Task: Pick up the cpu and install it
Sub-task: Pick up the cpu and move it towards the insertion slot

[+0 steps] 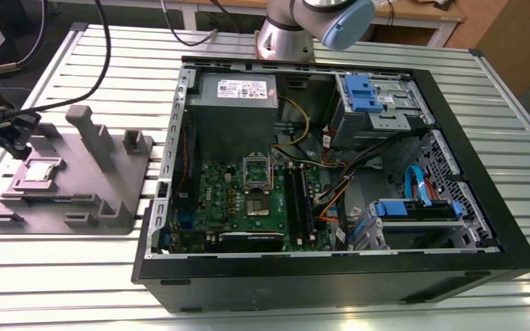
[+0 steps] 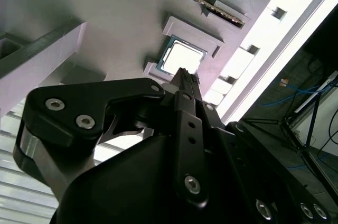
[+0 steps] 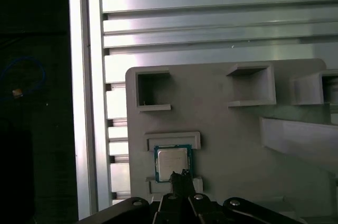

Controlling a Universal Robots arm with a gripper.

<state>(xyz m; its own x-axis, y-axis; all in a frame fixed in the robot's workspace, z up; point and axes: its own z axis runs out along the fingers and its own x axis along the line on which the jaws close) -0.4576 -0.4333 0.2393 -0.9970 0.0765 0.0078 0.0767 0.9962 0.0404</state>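
First wrist view: cpu [image 3: 172, 162] lies in fixture plate [image 3: 227, 134] recess; jaws clenched, empty, at its edge.

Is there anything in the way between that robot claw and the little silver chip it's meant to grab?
Nothing visible. In the first wrist view the gripper hangs right at the cpu, which lies bare in its recess on the grey fixture plate. The plate's upright posts stand off to one side.

cpu [image 3: 171, 162]: in fixture plate [image 1: 85, 196] recess | plate: on desk [image 1: 63, 276], exterior view's left of computer case [image 1: 339, 279] | my end effector [image 1: 14, 141]: over cpu
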